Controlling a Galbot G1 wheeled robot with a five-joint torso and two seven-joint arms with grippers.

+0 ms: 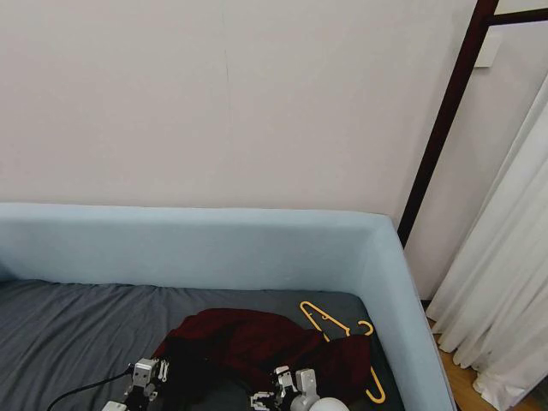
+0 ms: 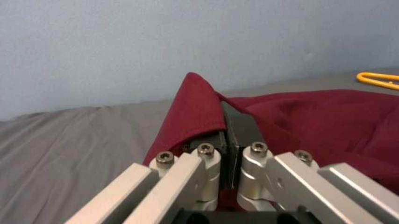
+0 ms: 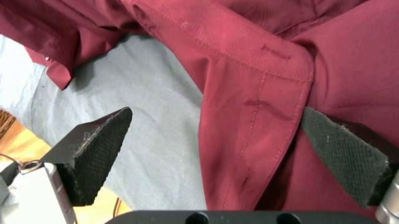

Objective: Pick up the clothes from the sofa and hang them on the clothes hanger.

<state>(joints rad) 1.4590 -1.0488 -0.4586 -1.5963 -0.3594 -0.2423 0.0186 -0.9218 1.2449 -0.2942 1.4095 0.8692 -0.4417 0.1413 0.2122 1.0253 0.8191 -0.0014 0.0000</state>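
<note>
A dark red shirt [image 1: 257, 342] lies crumpled on the grey sofa seat [image 1: 68, 334], with a yellow hanger [image 1: 342, 330] at its right side. My left gripper [image 2: 227, 140] is shut on a fold of the red shirt [image 2: 193, 112], lifting it into a peak; the same gripper sits low in the head view [image 1: 145, 377]. My right gripper [image 3: 218, 140] stands open over the shirt's collar band [image 3: 249, 121], one pad on the seat, the other on the cloth. It shows low in the head view [image 1: 287, 390].
The light blue sofa back [image 1: 197, 248] and right armrest [image 1: 402, 317] enclose the seat. A dark rack pole [image 1: 445, 111] rises behind the armrest. White curtains [image 1: 505, 291] hang at the right, over wooden floor [image 1: 458, 385].
</note>
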